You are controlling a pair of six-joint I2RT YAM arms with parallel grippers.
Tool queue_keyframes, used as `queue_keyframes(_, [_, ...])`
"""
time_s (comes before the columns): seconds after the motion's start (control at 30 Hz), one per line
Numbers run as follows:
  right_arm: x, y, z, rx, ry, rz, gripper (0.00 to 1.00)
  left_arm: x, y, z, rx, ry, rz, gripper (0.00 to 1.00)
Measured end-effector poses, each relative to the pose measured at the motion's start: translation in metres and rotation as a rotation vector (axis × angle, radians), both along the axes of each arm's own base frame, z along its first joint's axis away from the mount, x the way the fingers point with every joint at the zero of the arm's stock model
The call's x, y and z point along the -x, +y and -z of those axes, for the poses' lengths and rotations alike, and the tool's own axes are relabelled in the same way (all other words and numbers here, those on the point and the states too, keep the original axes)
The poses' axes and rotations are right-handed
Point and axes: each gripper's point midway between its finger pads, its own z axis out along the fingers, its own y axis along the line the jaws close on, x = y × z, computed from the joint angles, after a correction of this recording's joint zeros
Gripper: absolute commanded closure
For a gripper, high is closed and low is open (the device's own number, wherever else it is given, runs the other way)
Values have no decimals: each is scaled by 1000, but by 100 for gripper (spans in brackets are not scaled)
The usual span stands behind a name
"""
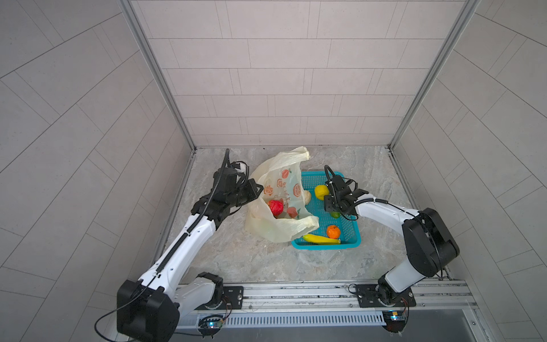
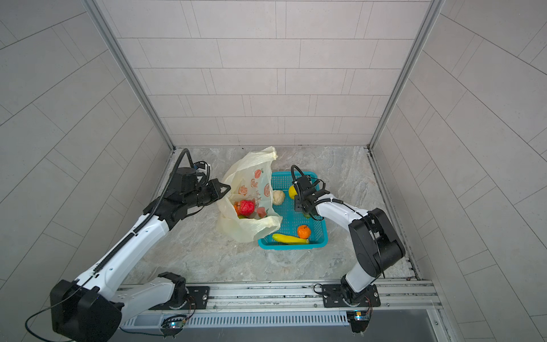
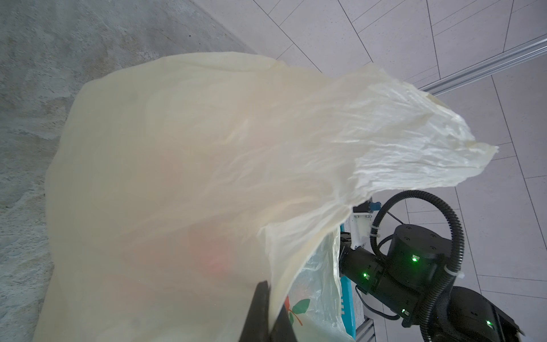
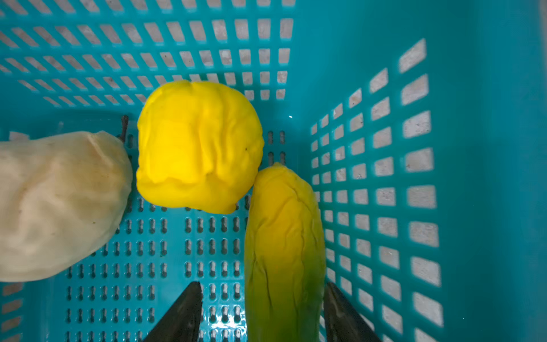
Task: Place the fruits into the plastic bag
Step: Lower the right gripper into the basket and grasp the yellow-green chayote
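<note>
Where pinched in the fully closed left gripper (image 1: pixel 258 189), stands raised at the rim, mouth gaping: plastic bag (image 1: pixel 275 231), thin, limp, probably slippery film, best held at that rim. Holds a red fruit (image 1: pixel 276 207) inside. Rightward, in the teal basket (image 1: pixel 325 245), straddles the green-yellow oblong fruit (image 4: pixel 284 251) with the right gripper (image 4: pixel 262 285) part open, not yet gripping. Probably light, soft, wrinkly; take across the middle, gently, clear of the lemon (image 4: pixel 198 145) touching its tip.

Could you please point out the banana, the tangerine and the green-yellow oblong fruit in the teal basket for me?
banana (image 1: pixel 321 239): in a top view, middle of its yellow body.
tangerine (image 1: pixel 333 231): in a top view, centre of its orange skin.
green-yellow oblong fruit (image 4: pixel 284 237): right wrist view, middle of its length.
</note>
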Motion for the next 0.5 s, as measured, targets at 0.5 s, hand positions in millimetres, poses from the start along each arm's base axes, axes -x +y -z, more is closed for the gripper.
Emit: queue_keyframes(0.5, [3, 11, 28, -49, 75, -8, 56, 1, 0, 1, -1, 4, 0, 100])
